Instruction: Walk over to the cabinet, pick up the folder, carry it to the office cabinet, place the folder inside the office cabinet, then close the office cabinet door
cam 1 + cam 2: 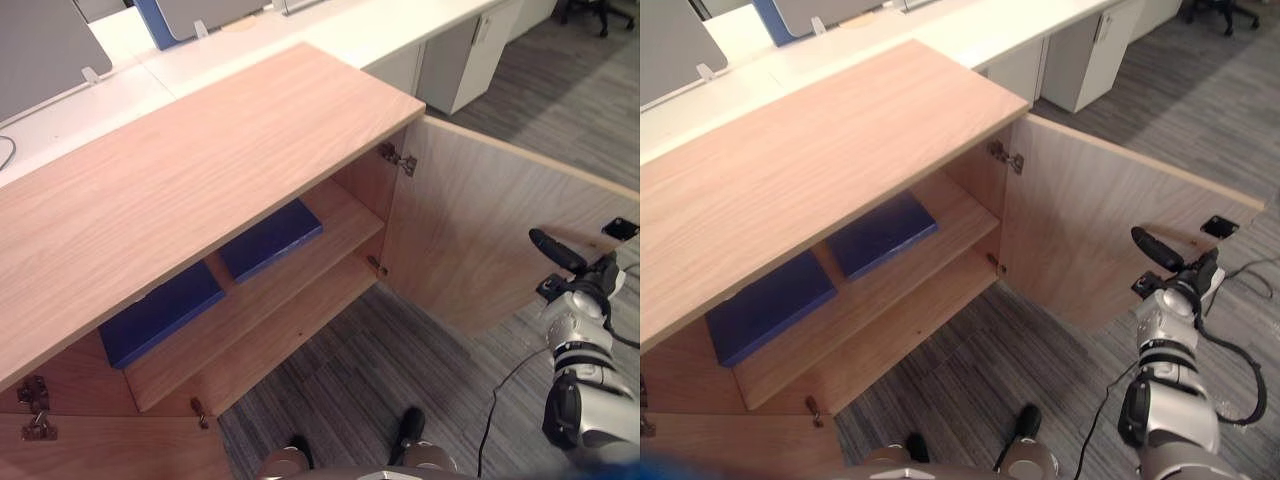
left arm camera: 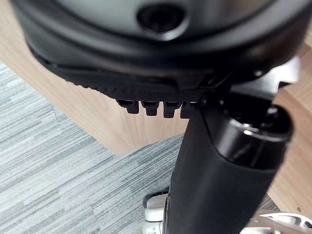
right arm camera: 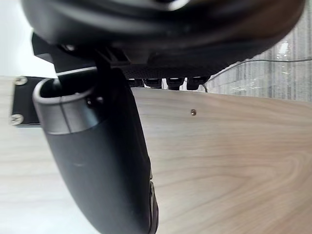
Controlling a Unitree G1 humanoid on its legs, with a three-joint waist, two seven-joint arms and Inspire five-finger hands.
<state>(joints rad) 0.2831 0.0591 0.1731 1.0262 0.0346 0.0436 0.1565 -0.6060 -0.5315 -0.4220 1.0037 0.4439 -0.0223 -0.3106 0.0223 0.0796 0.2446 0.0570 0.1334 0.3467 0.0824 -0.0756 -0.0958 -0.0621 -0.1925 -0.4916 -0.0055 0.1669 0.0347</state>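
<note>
Folders rest inside the office cabinet [image 1: 200,170]. One blue folder [image 1: 272,238] lies flat on the shelf [image 1: 345,215] toward the right. A second blue folder [image 1: 158,310] lies flat on the same shelf further left. Both are well apart from either hand.

The eye views give that layout. They show the right door [image 1: 480,230] standing wide open over grey carpet [image 1: 380,360], and the right hand [image 1: 578,282] raised in front of the door's inner face.

The right wrist view adds the close detail: the thumb [image 3: 97,161] near that wood, a black plate [image 3: 24,105] beside it and a small screw head [image 3: 193,112] in the panel. Whether the thumb touches the door cannot be told, nor whether this hand is open or closed.

The left wrist view shows the left hand [image 2: 146,58] beside a wooden panel [image 2: 112,122] with nothing seen in it. Its state is just as unreadable.
</note>
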